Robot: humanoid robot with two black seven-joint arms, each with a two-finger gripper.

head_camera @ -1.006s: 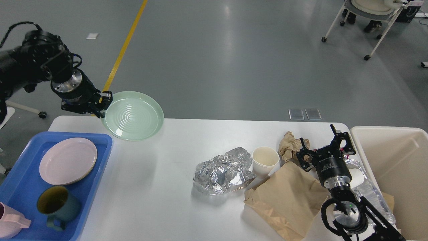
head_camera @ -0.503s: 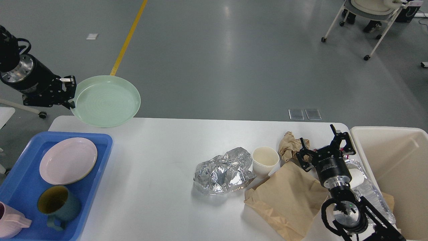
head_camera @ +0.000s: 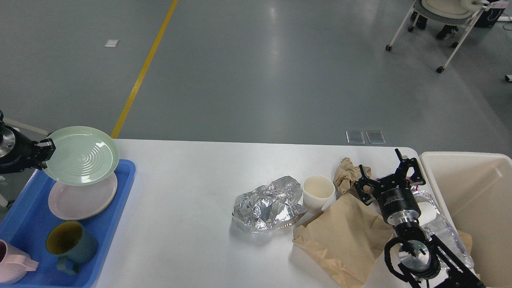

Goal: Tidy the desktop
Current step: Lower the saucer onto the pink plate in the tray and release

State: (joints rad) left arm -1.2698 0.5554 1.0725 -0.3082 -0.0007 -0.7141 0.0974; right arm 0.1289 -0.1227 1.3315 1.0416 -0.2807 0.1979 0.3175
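Your left gripper [head_camera: 47, 150] is pinching the green plate [head_camera: 81, 155] over the pink plate [head_camera: 82, 197] in the blue tray [head_camera: 24, 224], left on the desktop [head_camera: 188, 188]. Your right gripper [head_camera: 386, 170] is hanging wide open over trash.

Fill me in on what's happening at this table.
The robot is tidying the desktop. Its left hand grips a pale green plate by the rim and holds it above the pink plate in the blue tray, where a dark mug also sits. The right hand is open, holding nothing, over the trash: crumpled foil, a paper cup and a brown paper bag, beside the beige bin.
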